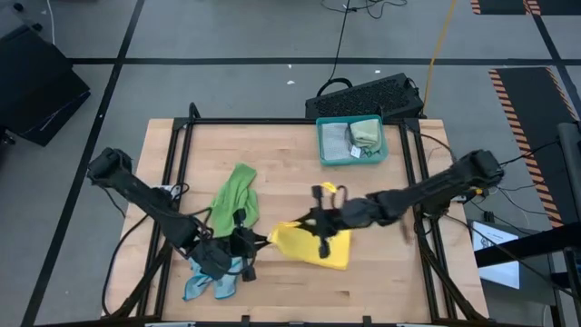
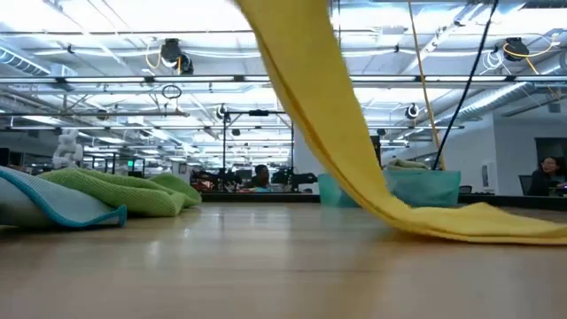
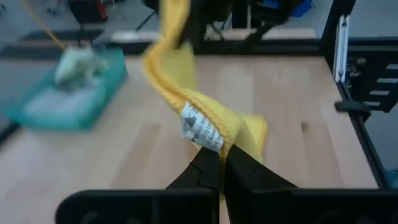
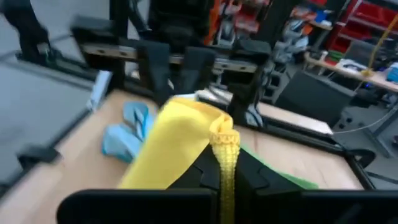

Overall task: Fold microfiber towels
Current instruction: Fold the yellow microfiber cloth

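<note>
Yellow microfiber towel [image 1: 313, 243] hangs mid-counter, pinched by left fingers [image 3: 211, 168] and right fingers [image 4: 227, 158], fold unfinished, while bright green [image 1: 234, 195] and light blue [image 1: 211, 283] towels lie crumpled, a separate pale cloth resting in the teal plastic tray [image 1: 352, 160].

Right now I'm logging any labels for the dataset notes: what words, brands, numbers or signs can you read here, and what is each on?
None can be read.
White care tag on the yellow towel, just ahead of the left gripper: dark print, too blurred to read.
Tag in the teal tray: too small to read.
Right gripper also pinches the yellow towel; no text there.
</note>
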Controlling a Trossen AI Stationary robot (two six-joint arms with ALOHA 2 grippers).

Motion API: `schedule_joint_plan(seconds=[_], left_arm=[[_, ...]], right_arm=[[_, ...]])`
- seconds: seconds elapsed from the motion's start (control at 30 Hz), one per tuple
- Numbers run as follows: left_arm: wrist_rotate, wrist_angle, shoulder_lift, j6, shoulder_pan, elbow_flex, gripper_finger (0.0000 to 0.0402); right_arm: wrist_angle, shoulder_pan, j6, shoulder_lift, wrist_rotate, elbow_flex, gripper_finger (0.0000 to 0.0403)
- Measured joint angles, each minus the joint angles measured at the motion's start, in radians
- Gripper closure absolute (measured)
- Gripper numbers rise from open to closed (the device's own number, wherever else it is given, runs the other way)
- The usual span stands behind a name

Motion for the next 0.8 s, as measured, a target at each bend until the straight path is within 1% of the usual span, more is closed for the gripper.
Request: schedule_joint_plan(seconds=[0.07,0.13,0.23,0.3,0.4,0.47,0.53,0.63,0.7,0.8], left_arm=[[0.002,-0.08,0.0,0.05,0.0,0.089,0.0398],[0.023,-0.13,0.005,0.1,-0.003,0.167,0.0395],[0.066,-0.187,0.013,0.188,-0.014,0.254,0.0395],[0.067,-0.219,0.014,0.239,-0.025,0.297,0.0398],[0.03,-0.283,0.014,0.264,-0.027,0.34,0.0396],[0.0,-0.336,0.015,0.266,-0.013,0.349,0.0393],[-0.014,-0.355,0.015,0.273,0.017,0.348,0.0393],[0.006,-0.369,0.014,0.252,0.09,0.315,0.0398],[0.033,-0.383,0.014,0.227,0.137,0.277,0.0396],[0.04,-0.372,0.014,0.178,0.189,0.213,0.0391]], right_arm=[[-0.013,0.057,0.041,-0.046,0.06,0.0,0.04],[-0.013,0.111,0.098,-0.079,0.069,0.001,0.0401],[0.038,0.18,0.192,-0.091,0.084,0.001,0.0401],[0.063,0.23,0.201,-0.09,0.15,0.0,0.0401],[0.071,0.283,0.192,-0.087,0.275,0.001,0.0402],[0.051,0.295,0.187,-0.086,0.346,0.001,0.0402],[0.025,0.297,0.179,-0.086,0.385,0.001,0.0402],[-0.048,0.268,0.174,-0.087,0.386,0.001,0.0402],[-0.134,0.234,0.176,-0.087,0.383,0.001,0.0402],[-0.276,0.174,0.199,-0.087,0.381,0.001,0.0402]])
